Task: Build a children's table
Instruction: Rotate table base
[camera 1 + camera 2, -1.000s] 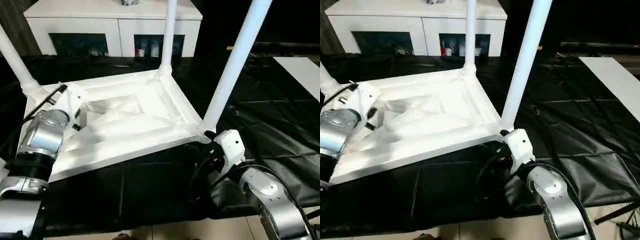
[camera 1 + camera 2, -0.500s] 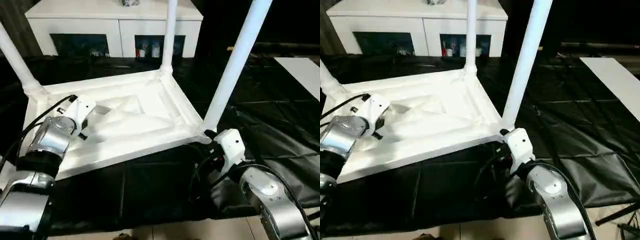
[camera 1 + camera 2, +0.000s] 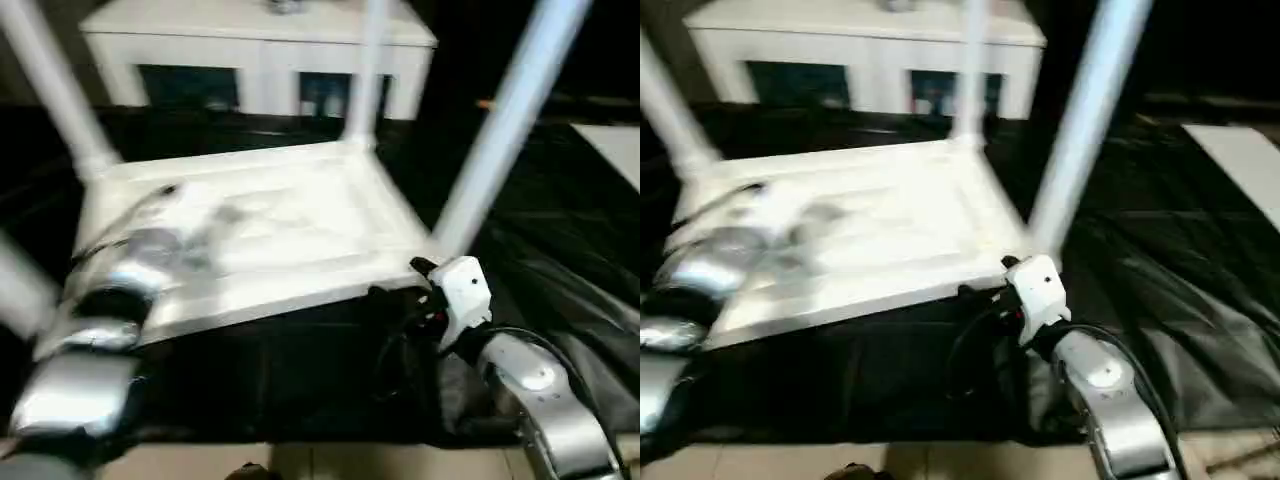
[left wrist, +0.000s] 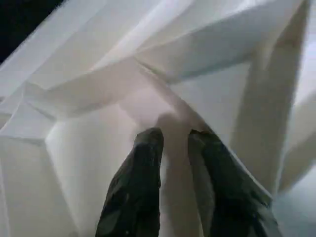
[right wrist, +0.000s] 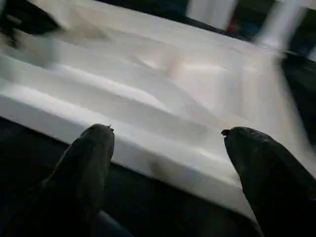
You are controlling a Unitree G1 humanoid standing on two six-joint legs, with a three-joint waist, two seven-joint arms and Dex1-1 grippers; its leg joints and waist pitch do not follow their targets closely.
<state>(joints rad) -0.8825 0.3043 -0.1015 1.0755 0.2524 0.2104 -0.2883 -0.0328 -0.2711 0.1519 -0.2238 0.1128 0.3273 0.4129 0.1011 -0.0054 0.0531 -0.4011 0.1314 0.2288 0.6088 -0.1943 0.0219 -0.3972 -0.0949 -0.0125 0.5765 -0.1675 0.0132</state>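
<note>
The children's table lies upside down on black sheeting, its tabletop (image 3: 300, 285) with the ribbed underside up. Four white legs stand in corner sockets: far left (image 3: 60, 95), far middle (image 3: 365, 70), near right and near left. My left gripper (image 3: 200, 222) hovers blurred over the left-middle of the underside. In the left wrist view its fingers (image 4: 145, 163) stand a narrow gap apart just above a rib junction, holding nothing. My right gripper (image 5: 167, 132) is wide open at the near right corner (image 3: 418, 282), its fingers to either side of the raised rim (image 5: 148, 158) without closing on it.
A white cabinet with dark glass doors (image 3: 260, 55) stands behind the table. Black sheeting (image 3: 570, 240) covers the floor around it, with a white board (image 3: 615, 150) at the far right. Pale floor (image 3: 320, 462) shows along the front edge.
My left arm has moved slightly sideways and down over the left side of the underside and is blurred by motion. The camera has shifted. The right gripper stays at the near right corner.
</note>
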